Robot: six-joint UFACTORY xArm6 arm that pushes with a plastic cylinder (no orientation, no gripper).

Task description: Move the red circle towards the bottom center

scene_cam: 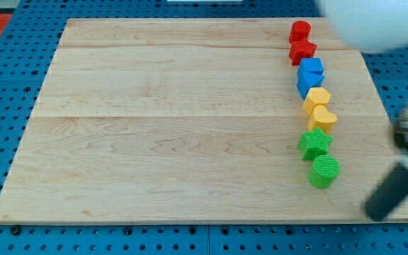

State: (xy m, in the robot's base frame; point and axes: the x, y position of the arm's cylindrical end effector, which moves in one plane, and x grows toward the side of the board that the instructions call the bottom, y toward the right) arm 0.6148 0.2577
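Note:
The red circle point(300, 30) stands at the top of a column of blocks near the board's right side. Directly below it is the red star point(302, 50), touching it. The dark rod comes in blurred from the view's right, and my tip point(372, 212) rests near the board's bottom right corner. It is to the lower right of the green circle point(324, 171), apart from it and far below the red circle.
The column continues downward: two blue blocks point(310, 75), a yellow block point(317, 98), a yellow heart point(322, 117), a green star point(315, 142). A blurred white arm part point(374, 21) covers the top right. The wooden board point(161, 127) lies on blue pegboard.

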